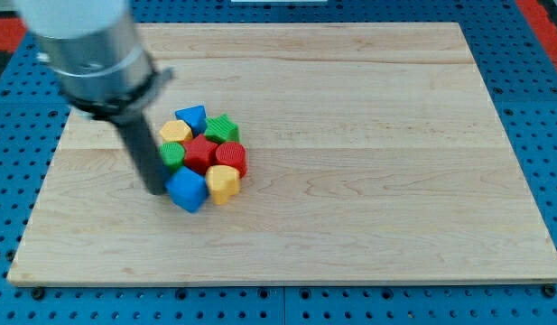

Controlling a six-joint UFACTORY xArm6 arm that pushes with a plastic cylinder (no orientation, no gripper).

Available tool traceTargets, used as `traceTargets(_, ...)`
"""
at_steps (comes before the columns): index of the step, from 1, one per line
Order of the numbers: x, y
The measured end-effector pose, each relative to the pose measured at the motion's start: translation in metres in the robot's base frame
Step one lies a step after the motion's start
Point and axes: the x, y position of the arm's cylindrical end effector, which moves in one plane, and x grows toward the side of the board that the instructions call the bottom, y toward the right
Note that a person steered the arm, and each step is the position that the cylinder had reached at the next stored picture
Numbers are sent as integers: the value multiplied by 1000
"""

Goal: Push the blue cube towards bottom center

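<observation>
The blue cube (188,190) sits at the lower left of a tight cluster of blocks, left of the board's middle. My tip (154,190) rests on the board just to the cube's left, touching or almost touching its left face. The dark rod rises from there toward the view's top left into the grey arm body (88,45). A yellow block (224,183) touches the cube's right side. A red block (202,153) lies just above the cube.
The cluster also holds a blue triangular block (192,117), a green block (223,128), a yellow block (175,132), a second green block (172,154) partly behind the rod, and a red cylinder (232,157). The wooden board (368,181) lies on a blue pegboard.
</observation>
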Motion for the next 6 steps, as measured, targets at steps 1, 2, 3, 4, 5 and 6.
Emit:
traceTargets(1,14,69)
traceTargets(2,14,71)
traceTargets(3,14,50)
traceTargets(4,23,127)
traceTargets(5,45,179)
traceTargets(6,16,114)
